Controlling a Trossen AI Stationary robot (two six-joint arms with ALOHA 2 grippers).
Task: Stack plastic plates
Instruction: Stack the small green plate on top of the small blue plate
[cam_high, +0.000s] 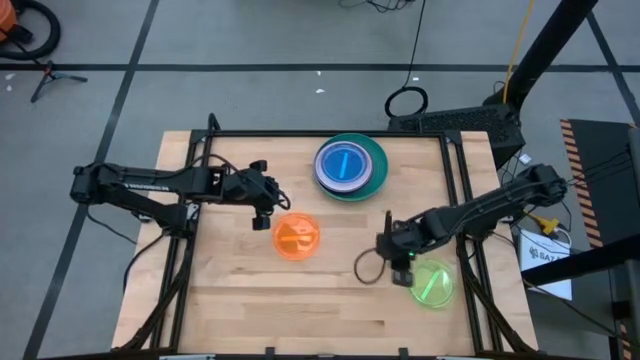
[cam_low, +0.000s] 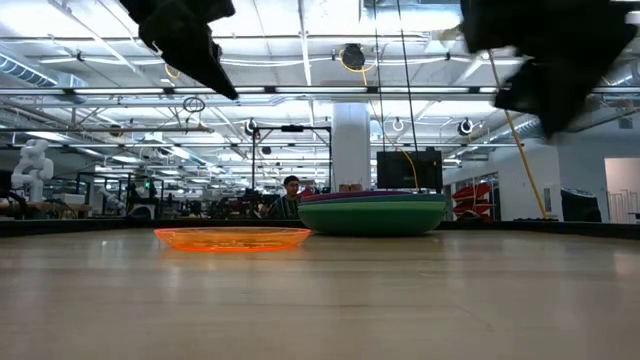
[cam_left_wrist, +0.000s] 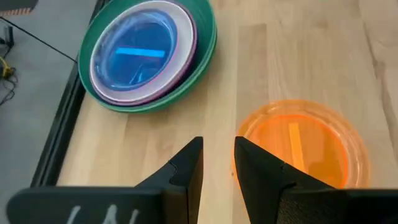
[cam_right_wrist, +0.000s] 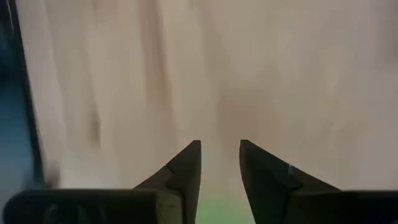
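Left gripper (cam_left_wrist: 217, 163) sits above the table just left of the small translucent orange round plastic plate (cam_high: 296, 237); fingers a narrow gap apart, nothing between them, tips over bare wood at the orange plate's rim in the left wrist view. Right gripper (cam_right_wrist: 220, 163) is right of centre, near the front, hovering at the edge of the small translucent lime-green round plastic plate (cam_high: 432, 282); fingers likewise slightly parted and holding nothing, with a sliver of lime green showing between them at the bottom of the right wrist view, otherwise blurred bare wood. Orange plate lies flat on the light wooden table (cam_high: 250, 310), roughly centre, alone. Lime plate lies flat near the right edge, front half, well apart from the orange one. Stack at the back centre: large dark green round plastic plate (cam_high: 373, 180) at the bottom, medium purple round plastic plate (cam_left_wrist: 186, 53) nested in it, small blue translucent round plastic plate (cam_high: 345, 163) on top, sitting off toward the green plate's left side. Low view: the orange plate is left of the stack, both arms up off the surface. Other layers in the stack: can't tell.
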